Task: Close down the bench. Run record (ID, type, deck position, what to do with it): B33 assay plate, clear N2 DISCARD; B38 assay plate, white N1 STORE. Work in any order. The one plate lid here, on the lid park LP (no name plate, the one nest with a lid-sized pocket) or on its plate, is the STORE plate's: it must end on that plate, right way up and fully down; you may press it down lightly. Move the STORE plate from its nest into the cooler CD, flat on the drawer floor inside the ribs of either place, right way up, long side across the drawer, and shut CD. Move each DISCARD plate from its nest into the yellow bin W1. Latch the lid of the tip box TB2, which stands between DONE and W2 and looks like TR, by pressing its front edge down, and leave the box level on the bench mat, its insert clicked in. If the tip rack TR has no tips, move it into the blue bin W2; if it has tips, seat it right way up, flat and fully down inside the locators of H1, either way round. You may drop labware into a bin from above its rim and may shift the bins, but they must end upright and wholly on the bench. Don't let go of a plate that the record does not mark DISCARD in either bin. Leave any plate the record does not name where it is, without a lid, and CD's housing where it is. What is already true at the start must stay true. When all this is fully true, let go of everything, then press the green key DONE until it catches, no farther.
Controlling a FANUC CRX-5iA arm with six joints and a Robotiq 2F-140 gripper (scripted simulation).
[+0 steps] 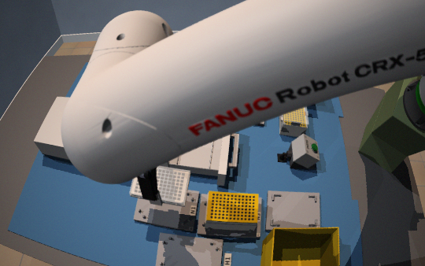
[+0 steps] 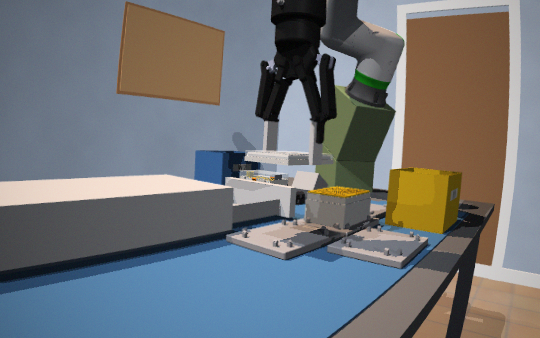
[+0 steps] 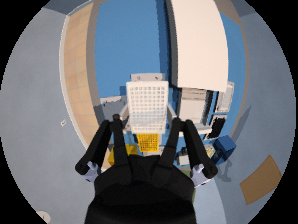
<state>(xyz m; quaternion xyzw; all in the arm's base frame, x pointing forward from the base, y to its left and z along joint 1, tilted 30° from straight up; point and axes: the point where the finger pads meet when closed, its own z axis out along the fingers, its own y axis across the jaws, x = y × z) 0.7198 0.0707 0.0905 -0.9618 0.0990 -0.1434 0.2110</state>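
One white plate (image 2: 285, 158) hangs level in the air, clamped by its two long edges between the fingers (image 2: 270, 135) of the pincer (image 2: 292, 136), well above the surface (image 2: 150, 295). Seen from the side, open air lies all round the plate: the grey nest (image 2: 280, 240) is well below it, and the low white drawer unit (image 2: 260, 192) sits below and behind it.

From above, the plate (image 1: 173, 184) overlaps the far edge of the nest (image 1: 167, 214), whose pocket is bare. Just right of the nest stands the yellow-topped tip rack (image 1: 233, 208), and right of that another grey nest (image 1: 293, 210). The yellow bin (image 1: 301, 247) stands near the surface's front edge, beside that second nest. Beyond the first nest lies the drawer unit (image 1: 208, 157); farther right of it are the grey box with the green key (image 1: 304, 151) and a second tip box (image 1: 293, 121).

The thick white arm (image 1: 220, 90) blocks much of the top view, hiding the space behind the drawer unit. A long white housing (image 2: 100, 210) fills the left side of the surface, close to the nest.
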